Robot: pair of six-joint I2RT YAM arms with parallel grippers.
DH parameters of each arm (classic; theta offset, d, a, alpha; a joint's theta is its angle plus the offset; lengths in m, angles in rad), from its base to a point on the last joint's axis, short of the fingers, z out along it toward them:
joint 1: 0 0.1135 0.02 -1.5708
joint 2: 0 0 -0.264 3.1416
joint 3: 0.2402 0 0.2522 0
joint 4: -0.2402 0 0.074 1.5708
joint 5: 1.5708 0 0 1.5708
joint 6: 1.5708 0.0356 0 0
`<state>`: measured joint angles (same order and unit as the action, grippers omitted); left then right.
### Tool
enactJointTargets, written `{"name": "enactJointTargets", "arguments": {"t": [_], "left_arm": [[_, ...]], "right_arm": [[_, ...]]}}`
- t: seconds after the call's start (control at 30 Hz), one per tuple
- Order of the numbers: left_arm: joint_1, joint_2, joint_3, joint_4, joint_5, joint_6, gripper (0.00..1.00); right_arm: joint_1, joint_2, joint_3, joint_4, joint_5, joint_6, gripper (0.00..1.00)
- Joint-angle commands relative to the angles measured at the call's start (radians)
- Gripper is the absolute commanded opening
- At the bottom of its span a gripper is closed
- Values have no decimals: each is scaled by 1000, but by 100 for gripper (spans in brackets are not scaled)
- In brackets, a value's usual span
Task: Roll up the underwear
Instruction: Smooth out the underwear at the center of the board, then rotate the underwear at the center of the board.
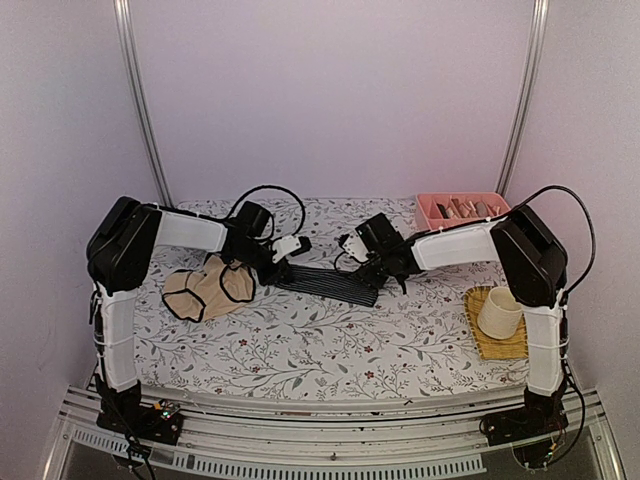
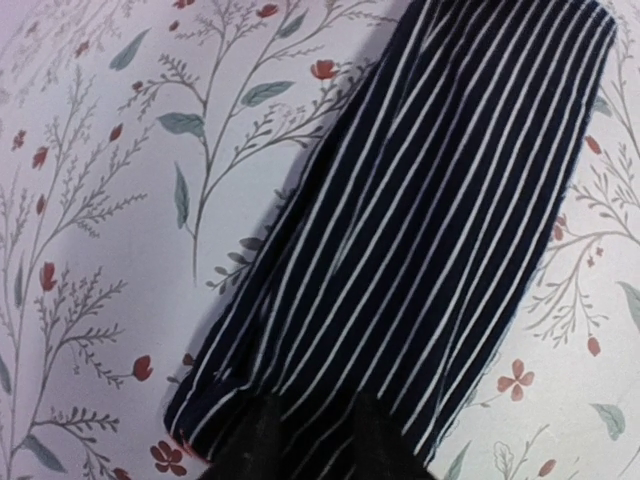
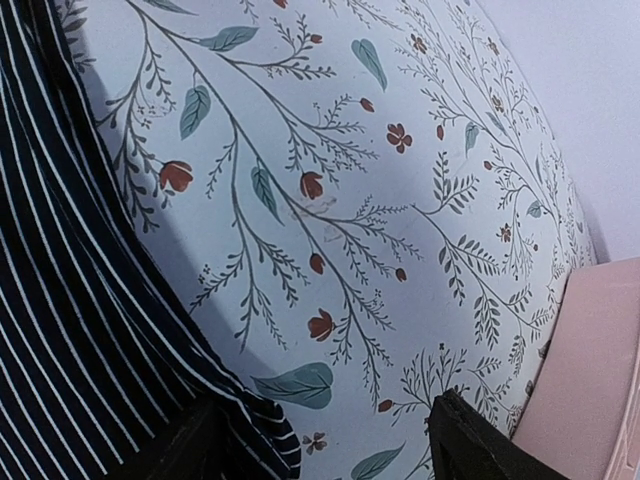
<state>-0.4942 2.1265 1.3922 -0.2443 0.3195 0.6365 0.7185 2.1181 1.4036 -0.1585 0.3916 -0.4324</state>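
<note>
The navy striped underwear (image 1: 325,281) lies folded into a long flat strip at the table's middle. My left gripper (image 1: 281,268) is at its left end; in the left wrist view the two dark fingers (image 2: 250,440) stand close together on the strip's (image 2: 430,200) near end, with the cloth lying loose beneath them. My right gripper (image 1: 376,270) is at the strip's right end, jaws wide open (image 3: 320,425); its left finger (image 3: 170,450) touches the cloth's (image 3: 60,300) edge and the other is over bare tablecloth. The beige underwear with black edging (image 1: 205,290) lies crumpled to the left.
A pink tray (image 1: 425,210) holding small items stands at the back right and shows in the right wrist view (image 3: 590,380). A cream cup (image 1: 499,312) sits on a yellow mat (image 1: 500,345) at the right. The left arm's forearm passes over the beige underwear.
</note>
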Motion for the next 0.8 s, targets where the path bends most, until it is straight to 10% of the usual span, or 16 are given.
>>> {"name": "enactJointTargets", "arguments": {"t": [0.0, 0.4, 0.77], "left_arm": [[8, -40, 13, -25, -24, -4, 43], [8, -104, 92, -23, -51, -20, 98], [24, -249, 23, 19, -117, -81, 98]], "right_arm": [[-8, -17, 31, -45, -2, 23, 73], [-19, -209, 16, -108, -29, 73, 87], [-65, -127, -2, -136, 96, 109, 92]]}}
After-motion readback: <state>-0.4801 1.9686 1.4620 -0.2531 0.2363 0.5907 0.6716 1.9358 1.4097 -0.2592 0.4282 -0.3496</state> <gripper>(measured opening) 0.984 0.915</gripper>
